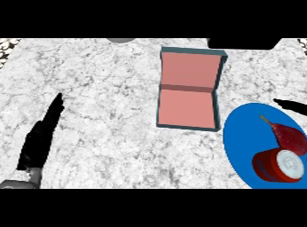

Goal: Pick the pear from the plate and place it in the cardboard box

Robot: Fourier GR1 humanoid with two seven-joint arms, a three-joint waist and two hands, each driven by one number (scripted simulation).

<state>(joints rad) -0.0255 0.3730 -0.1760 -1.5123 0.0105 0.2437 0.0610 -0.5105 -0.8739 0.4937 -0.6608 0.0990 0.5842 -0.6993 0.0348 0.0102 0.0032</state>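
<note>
Pear (288, 136) dark red, stemmed, lying on blue plate (243, 133); right hand (300, 107) fingers apart, left hand (41, 133) fingers straight.

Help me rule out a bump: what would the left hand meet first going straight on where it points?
Probably nothing: the left hand points across open counter, well left of the box, as far as the view shows.

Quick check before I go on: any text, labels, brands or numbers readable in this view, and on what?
None can be read.
The cardboard box: plain inside, no print.
The red round container on the blue plate: faint mark on its white top, too blurred to read.
The pear: no sticker visible.
</note>
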